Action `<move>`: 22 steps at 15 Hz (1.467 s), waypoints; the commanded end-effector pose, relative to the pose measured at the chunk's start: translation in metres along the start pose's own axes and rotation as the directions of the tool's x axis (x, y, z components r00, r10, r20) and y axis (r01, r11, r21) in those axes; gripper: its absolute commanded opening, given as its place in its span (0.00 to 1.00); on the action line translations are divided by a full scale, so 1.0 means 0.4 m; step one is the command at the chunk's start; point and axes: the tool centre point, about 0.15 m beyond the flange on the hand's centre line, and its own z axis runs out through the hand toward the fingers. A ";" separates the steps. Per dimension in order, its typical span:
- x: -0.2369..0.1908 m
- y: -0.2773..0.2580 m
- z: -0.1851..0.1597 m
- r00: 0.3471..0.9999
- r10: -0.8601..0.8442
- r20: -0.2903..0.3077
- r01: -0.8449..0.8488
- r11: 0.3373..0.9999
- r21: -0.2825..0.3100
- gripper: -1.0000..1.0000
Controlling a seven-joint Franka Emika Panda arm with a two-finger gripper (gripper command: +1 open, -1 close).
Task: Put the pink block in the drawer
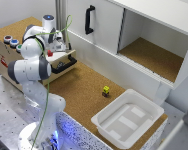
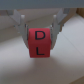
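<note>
The pink block (image 2: 40,42) is a reddish-pink cube with black letters D and L. It sits between the fingers (image 2: 21,22) of my gripper (image 2: 40,31), which is shut on it. In the exterior view the gripper (image 1: 52,49) hangs over the pulled-out drawer (image 1: 60,59), and the block (image 1: 50,52) shows as a small red spot below it. The drawer has a pale front and a black bar handle (image 1: 65,65), and sits in the cork-topped wooden box (image 1: 21,27). The wrist view shows a pale surface under the block; whether they touch I cannot tell.
Coloured buttons (image 1: 11,41) sit on the box's edge. A small yellow-and-black block (image 1: 106,90) lies on the cork table. A white plastic tub (image 1: 128,117) stands at the exterior view's lower right. A large white cabinet (image 1: 101,22) with an open compartment (image 1: 154,55) stands behind.
</note>
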 end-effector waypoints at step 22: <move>0.001 -0.110 -0.117 0.978 -0.199 0.061 0.203 0.977 -0.062 1.00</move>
